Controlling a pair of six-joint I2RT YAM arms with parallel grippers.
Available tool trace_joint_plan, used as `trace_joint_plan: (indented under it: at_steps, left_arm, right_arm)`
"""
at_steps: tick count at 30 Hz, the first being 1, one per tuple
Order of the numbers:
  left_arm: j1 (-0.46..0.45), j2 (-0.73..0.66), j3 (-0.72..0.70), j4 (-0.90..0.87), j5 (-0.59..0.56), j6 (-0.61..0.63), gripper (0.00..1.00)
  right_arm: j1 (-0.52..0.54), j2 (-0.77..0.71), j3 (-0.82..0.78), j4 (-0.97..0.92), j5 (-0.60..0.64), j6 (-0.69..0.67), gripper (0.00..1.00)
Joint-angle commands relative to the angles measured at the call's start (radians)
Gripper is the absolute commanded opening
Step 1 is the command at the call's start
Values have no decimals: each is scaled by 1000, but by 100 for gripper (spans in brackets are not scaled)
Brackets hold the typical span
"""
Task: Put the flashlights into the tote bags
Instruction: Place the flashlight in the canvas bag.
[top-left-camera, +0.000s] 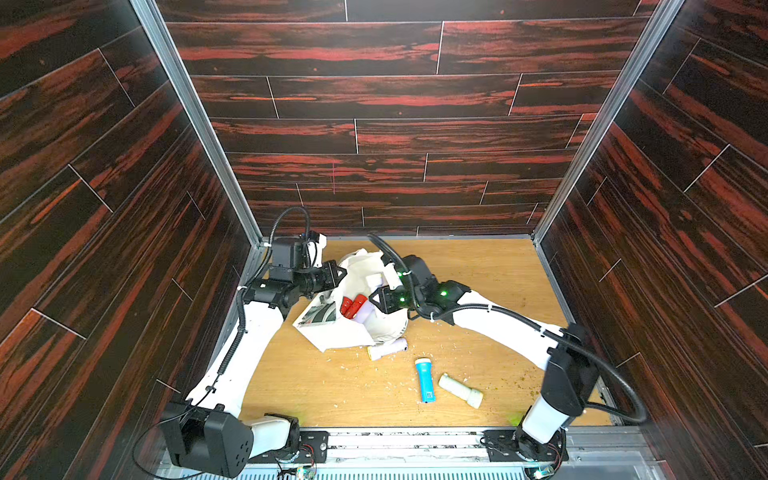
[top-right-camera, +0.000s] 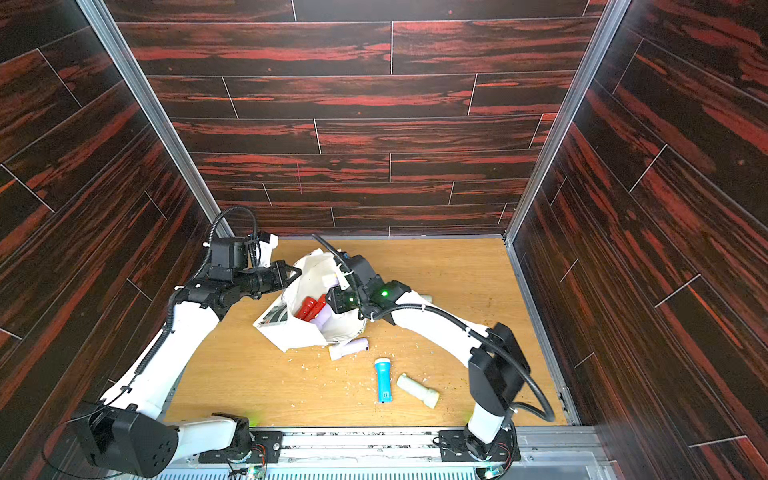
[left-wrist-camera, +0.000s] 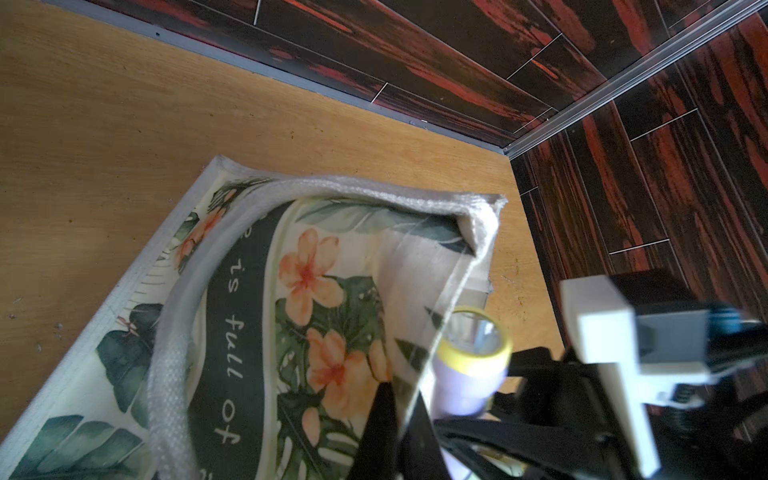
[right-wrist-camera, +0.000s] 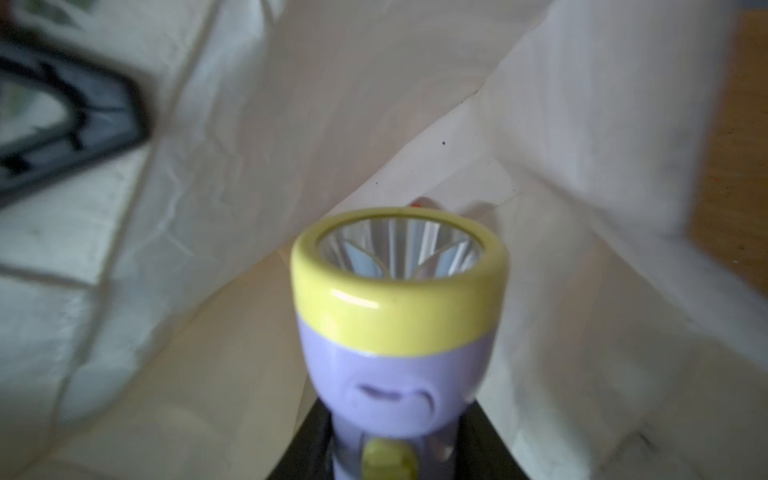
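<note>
Your left claw (top-left-camera: 337, 272) is pressed together on the bag (top-left-camera: 351, 332) rim, which is lifted off the surface (top-left-camera: 311, 386). Two red flashlights (top-left-camera: 352, 305) lie inside. Your right claw (top-left-camera: 376, 300) pinches a lavender flashlight (right-wrist-camera: 399, 332), apparently just inside the mouth. A pale flashlight (top-left-camera: 386, 348), a blue flashlight (top-left-camera: 424, 380) and a cream flashlight (top-left-camera: 460, 390) lie on the surface outside.

Red flashlights (top-right-camera: 311, 307) lie inside the tote bag (top-right-camera: 297, 337); a blue flashlight (top-right-camera: 382, 380) lies outside.

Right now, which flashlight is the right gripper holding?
The lavender flashlight with the yellow rim, head-first in the bag mouth. The reds lie inside it; blue, cream and another lavender lie on the table.
</note>
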Motion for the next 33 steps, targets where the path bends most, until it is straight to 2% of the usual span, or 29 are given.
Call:
trace_joint_plan:
  at_steps: [1,16,23,33]
  left_arm:
    - [2,-22,44,34,18,-10,0]
    - [2,-40,51,30,-9,-21,0]
    - [2,-62,39,29,-57,-25,0]
    - [2,-81,30,46,-99,-64,0]
  right_arm:
    - [8,47,54,-29,-6,-29,0]
    - [31,236,217,-95,-11,10,0]
    - [31,332,351,-183,10,113,0]
    - [31,444,495,-246,-34,271,0]
